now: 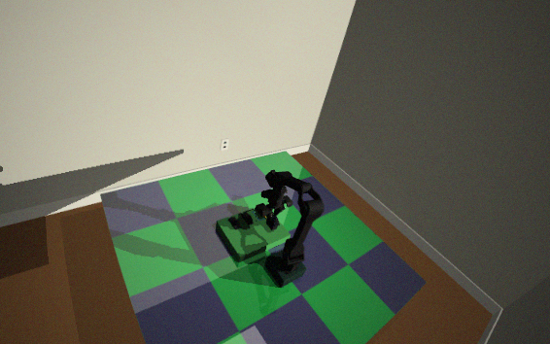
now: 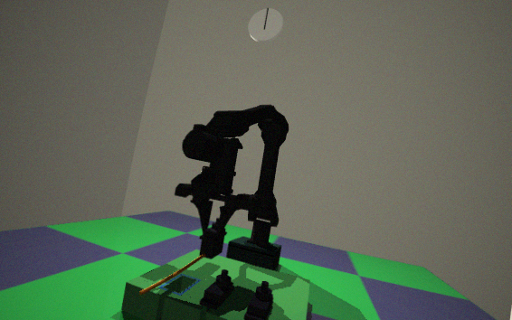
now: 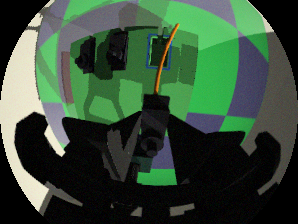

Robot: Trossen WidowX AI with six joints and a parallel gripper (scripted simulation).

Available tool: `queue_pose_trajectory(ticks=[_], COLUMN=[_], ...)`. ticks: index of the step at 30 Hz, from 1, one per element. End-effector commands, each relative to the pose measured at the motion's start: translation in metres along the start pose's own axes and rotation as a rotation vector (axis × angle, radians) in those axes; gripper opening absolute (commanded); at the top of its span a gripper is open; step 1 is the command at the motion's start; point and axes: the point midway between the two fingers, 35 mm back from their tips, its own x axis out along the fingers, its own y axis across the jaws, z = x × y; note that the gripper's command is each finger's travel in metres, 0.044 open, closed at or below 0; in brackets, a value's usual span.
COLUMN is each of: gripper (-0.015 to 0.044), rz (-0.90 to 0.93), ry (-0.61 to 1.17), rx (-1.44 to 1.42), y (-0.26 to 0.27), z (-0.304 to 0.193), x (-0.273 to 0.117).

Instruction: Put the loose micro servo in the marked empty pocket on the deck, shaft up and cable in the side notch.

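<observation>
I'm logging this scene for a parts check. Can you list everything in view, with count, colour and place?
deck: 1, green block, on the checkered floor in front of the arm's base
pocket: 1, dark with a blue outline, on the deck's top, nothing in it
seated servos: 2, black, standing in the deck beside the pocket
loose servo: 1, black, held above the deck
cable: 1, orange, trailing from the loose servo down across the deck near the pocket
floor mat: 1, green and purple checks, on a brown floor
wall outlet: 1, white, low on the pale wall
arm: 1, black, on a dark base
hand: 1, black, shut on the loose servo
</observation>
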Motion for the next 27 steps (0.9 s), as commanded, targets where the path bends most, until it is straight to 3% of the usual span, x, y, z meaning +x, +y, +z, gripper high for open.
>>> queue_pose_trajectory(ticks=[1,27], gripper=[0.0,0.0], rz=[-0.006,-0.006], ry=[-0.014,-0.021], rx=[-0.008,-0.008], y=[-0.001,0.0], z=[0.015,0.107], x=[-0.003,-0.006])
